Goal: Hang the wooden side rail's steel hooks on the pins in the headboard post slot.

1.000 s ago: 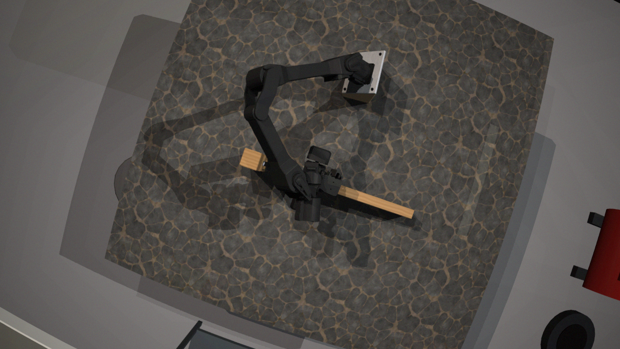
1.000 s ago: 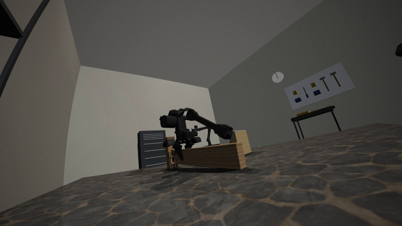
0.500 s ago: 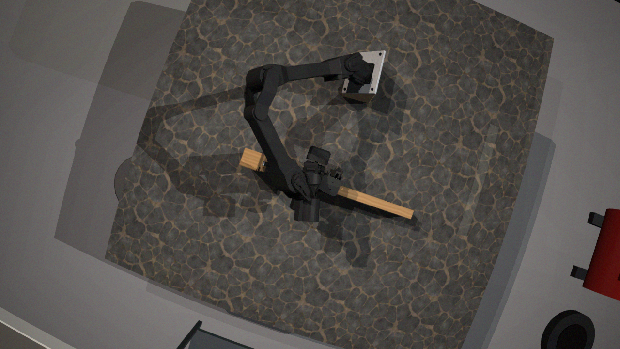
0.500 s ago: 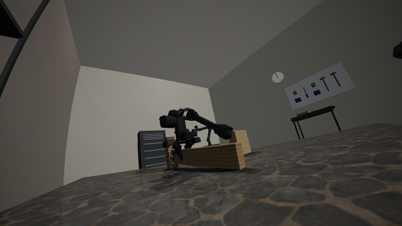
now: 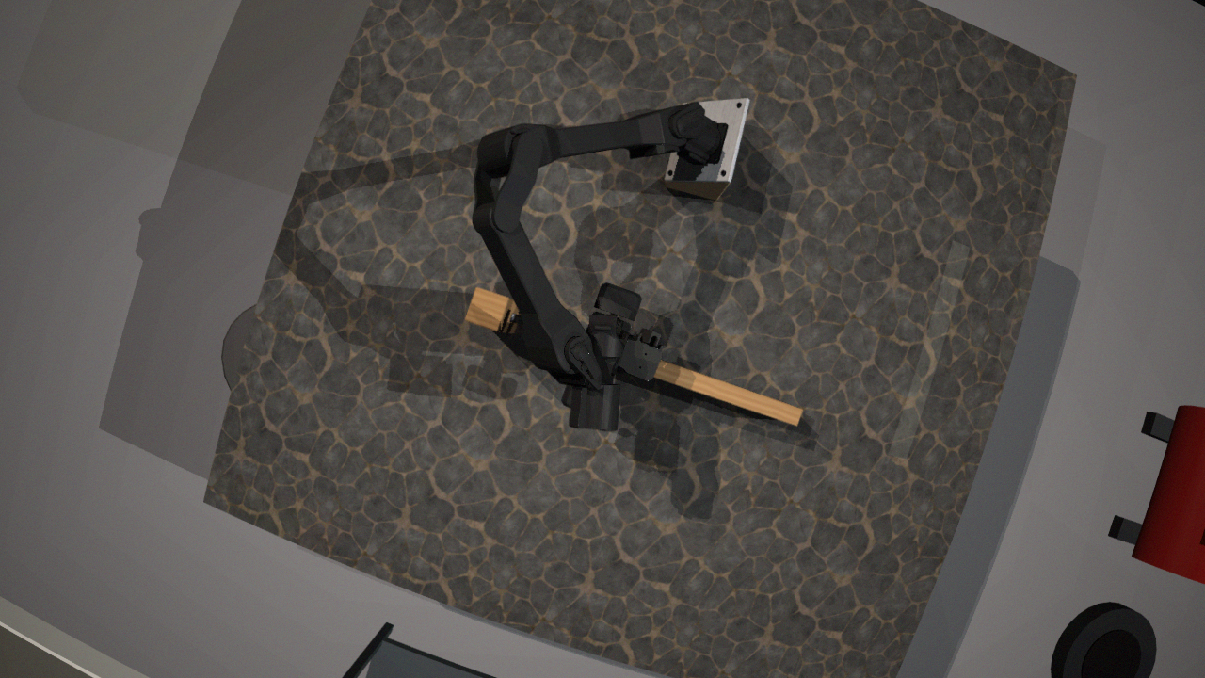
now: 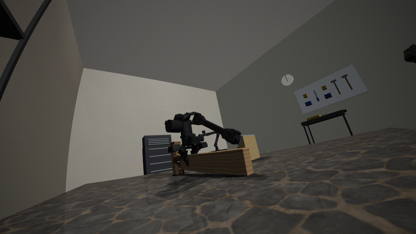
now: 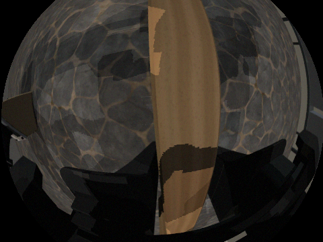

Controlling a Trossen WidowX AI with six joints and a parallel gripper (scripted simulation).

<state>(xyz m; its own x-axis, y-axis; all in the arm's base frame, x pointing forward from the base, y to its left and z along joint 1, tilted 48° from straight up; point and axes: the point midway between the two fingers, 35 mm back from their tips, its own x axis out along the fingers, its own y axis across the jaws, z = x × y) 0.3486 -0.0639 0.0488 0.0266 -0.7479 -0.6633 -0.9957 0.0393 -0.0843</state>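
Observation:
The wooden side rail [image 5: 729,394] [image 6: 221,161] [image 7: 184,85] lies slanted across the stone-patterned table [image 5: 843,210]. Its far end rests on the table top. Its other end is lifted a little and meets the short wooden headboard post [image 5: 487,309] [image 6: 174,160]. Dark hook marks [image 5: 507,321] show at that joint. The arm hides whether the hooks sit on the pins. My gripper [image 5: 621,361] [image 6: 184,159] [image 7: 173,144] reaches down from above and is shut on the rail, near its post end. In the wrist view a black finger stands on each side of the rail.
The arm's base block [image 5: 712,152] [image 6: 252,145] stands at the back of the table. Off the table are a grey drawer cabinet [image 6: 155,154], a black workbench [image 6: 325,117] and a red cart [image 5: 1175,497]. The table edge [image 5: 1036,337] is to the right.

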